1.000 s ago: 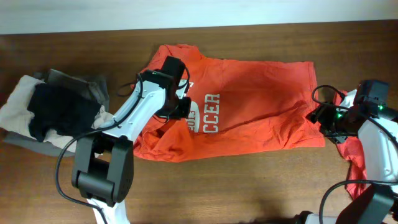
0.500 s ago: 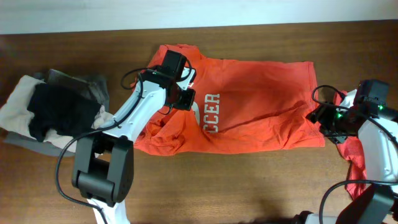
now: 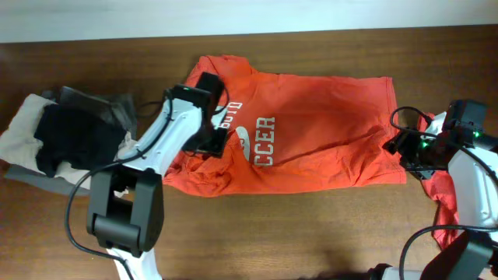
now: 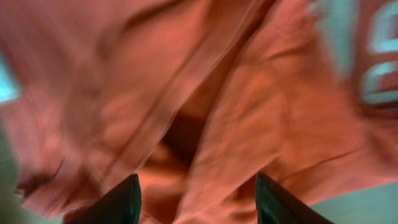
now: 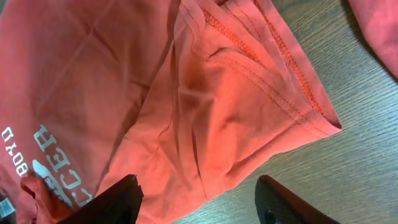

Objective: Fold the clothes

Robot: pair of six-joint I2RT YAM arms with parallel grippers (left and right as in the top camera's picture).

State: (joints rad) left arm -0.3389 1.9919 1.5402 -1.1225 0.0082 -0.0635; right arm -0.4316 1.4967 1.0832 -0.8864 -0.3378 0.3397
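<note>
A brown wooden table (image 3: 311, 225) is seen from overhead, and most of its middle is covered by an orange-red T-shirt (image 3: 327, 124), spread nearly flat from the centre out toward 3 o'clock, with its 9 o'clock end rumpled and creased. A pile (image 3: 70, 140) of beige, black and grey cloth is heaped at the 9 o'clock edge, apart from the T-shirt. The left arm (image 3: 156, 144) is reached in from 7 o'clock across the rumpled end, and the right arm (image 3: 475, 179) is bent in from 4 o'clock. A second red garment (image 3: 443, 198) is bunched at 4 o'clock, partly hidden under the right arm and just beside the T-shirt's lower corner. The left gripper (image 3: 214, 138) is held over the creased cloth close to the print; in the blurred left wrist view its two dark fingers are seen spread wide, with folds of orange cloth filling the frame beyond them and nothing pinched between them. The right gripper (image 3: 405, 148) is placed at the T-shirt's 3 o'clock edge; in the right wrist view its fingers are likewise parted and empty, with the stitched corner (image 5: 311, 112) of the T-shirt lying on the wood just ahead of them. White lettering (image 3: 264, 141) reading "CCER" is shown left of the T-shirt's centre.
</note>
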